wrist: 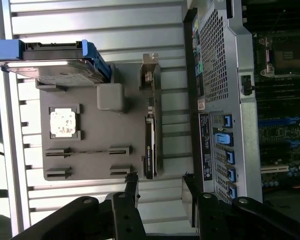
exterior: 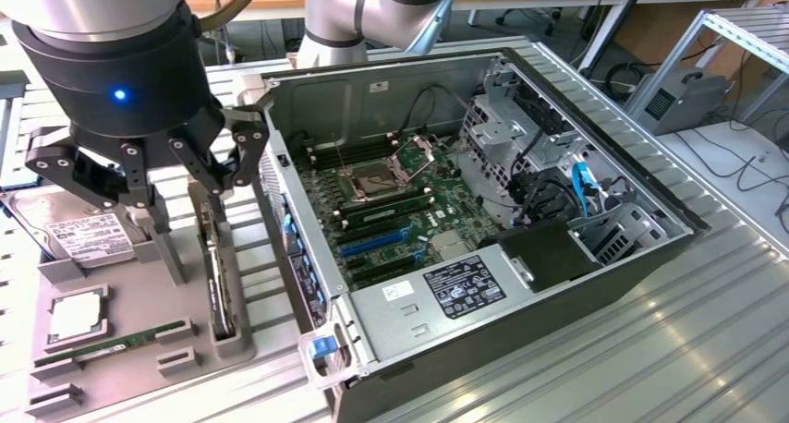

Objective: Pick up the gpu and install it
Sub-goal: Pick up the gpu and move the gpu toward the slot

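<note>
Gpu (exterior: 220,275) stands on edge in a slot along the grey holder's (exterior: 124,358) edge nearest the open computer case (exterior: 370,323). Above it, the fingers (exterior: 161,243) hover spread wide, holding nothing.

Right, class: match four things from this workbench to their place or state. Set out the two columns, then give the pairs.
1. gpu
2. hard drive
3. RAM stick
4. gripper

A. open, above the grey tray
B. thin and green, between small holders
C. silver, white label, blue side rails
D. standing on edge in the tray slot nearest the computer case

Pairs: 1-D, 2-C, 3-B, 4-A
</note>
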{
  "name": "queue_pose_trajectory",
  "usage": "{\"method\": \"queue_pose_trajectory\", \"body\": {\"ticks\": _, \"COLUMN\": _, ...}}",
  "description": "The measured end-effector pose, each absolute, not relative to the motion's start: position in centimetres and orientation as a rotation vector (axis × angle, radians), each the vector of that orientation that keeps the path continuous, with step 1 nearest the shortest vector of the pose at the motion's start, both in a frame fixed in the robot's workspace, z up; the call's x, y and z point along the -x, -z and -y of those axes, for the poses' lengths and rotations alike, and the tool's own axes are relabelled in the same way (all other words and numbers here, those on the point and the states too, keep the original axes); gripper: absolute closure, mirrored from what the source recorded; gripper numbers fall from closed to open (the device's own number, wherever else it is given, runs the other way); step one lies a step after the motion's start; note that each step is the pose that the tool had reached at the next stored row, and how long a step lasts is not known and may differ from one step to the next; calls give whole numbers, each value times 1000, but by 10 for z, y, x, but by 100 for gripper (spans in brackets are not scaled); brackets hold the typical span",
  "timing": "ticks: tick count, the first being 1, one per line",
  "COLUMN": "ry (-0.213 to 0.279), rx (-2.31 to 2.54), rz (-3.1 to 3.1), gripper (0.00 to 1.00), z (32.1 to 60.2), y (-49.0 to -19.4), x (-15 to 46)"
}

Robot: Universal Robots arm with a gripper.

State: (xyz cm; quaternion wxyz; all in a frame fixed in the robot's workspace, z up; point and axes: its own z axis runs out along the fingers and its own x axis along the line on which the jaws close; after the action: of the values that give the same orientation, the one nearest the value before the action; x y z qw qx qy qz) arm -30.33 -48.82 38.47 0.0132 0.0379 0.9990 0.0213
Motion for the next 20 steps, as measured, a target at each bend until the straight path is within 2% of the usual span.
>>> {"method": "queue_pose_trajectory", "body": {"ticks": 20, "ry": -66, "rx": -118, "rz": -3112, "gripper": 52, "z": 488, "y": -379, "x": 303}}
